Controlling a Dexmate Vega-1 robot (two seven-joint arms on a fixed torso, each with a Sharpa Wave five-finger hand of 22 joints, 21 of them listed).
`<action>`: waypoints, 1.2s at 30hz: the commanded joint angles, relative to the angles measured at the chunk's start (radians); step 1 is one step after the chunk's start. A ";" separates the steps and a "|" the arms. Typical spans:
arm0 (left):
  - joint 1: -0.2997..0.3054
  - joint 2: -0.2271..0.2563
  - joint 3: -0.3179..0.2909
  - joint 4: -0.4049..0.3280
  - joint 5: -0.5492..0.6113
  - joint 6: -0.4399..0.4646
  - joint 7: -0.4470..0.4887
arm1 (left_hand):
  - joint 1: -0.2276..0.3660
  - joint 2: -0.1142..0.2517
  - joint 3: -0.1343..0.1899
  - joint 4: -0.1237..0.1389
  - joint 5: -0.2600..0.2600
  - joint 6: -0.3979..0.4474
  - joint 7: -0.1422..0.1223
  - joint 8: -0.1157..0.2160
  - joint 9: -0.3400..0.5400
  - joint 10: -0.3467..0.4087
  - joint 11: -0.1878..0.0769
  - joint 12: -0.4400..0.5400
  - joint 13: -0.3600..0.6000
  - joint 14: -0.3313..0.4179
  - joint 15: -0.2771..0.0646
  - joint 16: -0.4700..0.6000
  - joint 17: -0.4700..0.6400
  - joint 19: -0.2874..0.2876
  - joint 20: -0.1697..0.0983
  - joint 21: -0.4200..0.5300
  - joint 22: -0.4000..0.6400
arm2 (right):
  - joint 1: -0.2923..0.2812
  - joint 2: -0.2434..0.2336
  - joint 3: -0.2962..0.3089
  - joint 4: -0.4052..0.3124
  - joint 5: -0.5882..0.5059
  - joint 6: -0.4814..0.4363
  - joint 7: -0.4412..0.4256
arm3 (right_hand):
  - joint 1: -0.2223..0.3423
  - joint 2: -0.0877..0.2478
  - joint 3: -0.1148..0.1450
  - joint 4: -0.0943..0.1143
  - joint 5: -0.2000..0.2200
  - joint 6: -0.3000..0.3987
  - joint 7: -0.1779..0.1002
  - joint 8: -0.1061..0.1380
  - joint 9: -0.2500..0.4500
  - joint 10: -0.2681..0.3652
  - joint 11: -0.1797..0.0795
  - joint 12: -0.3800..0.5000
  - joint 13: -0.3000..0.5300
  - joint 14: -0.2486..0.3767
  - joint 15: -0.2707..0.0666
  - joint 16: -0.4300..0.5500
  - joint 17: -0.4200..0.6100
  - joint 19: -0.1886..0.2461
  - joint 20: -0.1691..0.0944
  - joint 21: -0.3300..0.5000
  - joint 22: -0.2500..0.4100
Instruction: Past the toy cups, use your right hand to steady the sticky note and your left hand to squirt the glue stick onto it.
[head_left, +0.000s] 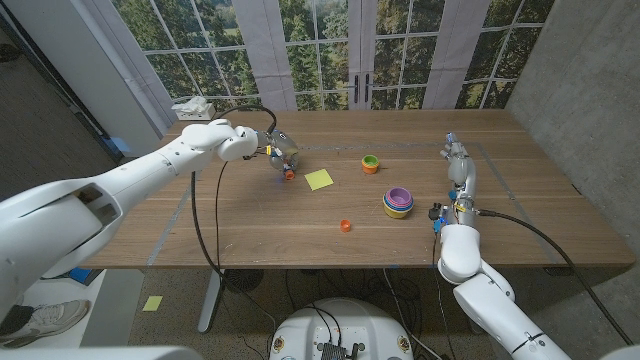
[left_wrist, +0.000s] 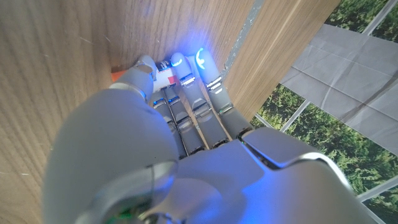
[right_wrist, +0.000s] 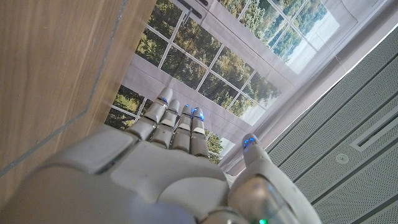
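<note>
Wooden table (head_left: 250, 225), paned windows (head_left: 320, 40) (trees outside)

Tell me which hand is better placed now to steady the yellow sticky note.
Probably the right hand: it stands open and holds nothing, well away from the sticky note. The left hand is nearer the note but already grips the glue stick.

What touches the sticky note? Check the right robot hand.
Apart. In the head view the right robot hand stands near the table's right side, with bare wood and toy cups between it and the sticky note.
</note>
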 joint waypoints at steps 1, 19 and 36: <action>0.021 0.001 0.020 0.034 -0.025 -0.001 -0.002 | -0.043 -0.008 0.028 0.000 0.003 -0.016 0.020 -0.008 0.003 -0.024 0.009 -0.007 0.000 -0.031 -0.105 -0.072 0.001 0.004 -0.097 -0.071 -0.005 | 0.005 -0.004 -0.009 -0.019 -0.033 -0.021 -0.015 | -0.005 0.000 -0.001 -0.007 -0.002 0.002 -0.008 0.000 0.002 0.007 0.001 0.006 0.004 0.011 0.005 0.007 0.001 0.015 -0.011 -0.007 0.005; 0.096 0.031 0.056 0.038 0.055 0.028 0.140 | -0.006 -0.025 0.072 -0.035 0.001 0.164 0.013 0.043 0.006 0.080 -0.004 0.013 -0.003 0.113 -0.112 -0.146 0.029 0.077 -0.128 -0.082 0.019 | 0.002 -0.015 -0.009 -0.044 -0.065 -0.032 -0.022 | -0.004 0.002 -0.001 -0.013 -0.002 0.003 -0.014 0.000 0.002 0.019 -0.002 0.008 0.004 0.033 0.008 0.016 0.000 0.028 -0.012 -0.016 0.006; 0.115 0.032 0.058 0.049 0.033 0.019 0.167 | 0.134 -0.002 0.057 -0.042 0.002 0.334 0.099 0.012 0.006 0.209 0.028 0.028 -0.002 0.161 -0.113 -0.185 0.045 0.098 -0.144 -0.067 0.021 | -0.015 -0.023 -0.001 -0.068 -0.089 -0.035 -0.028 | -0.003 0.004 -0.003 -0.016 -0.002 0.007 -0.008 0.001 0.002 0.026 0.001 0.009 0.004 0.044 0.007 0.021 0.000 0.033 -0.014 -0.023 0.006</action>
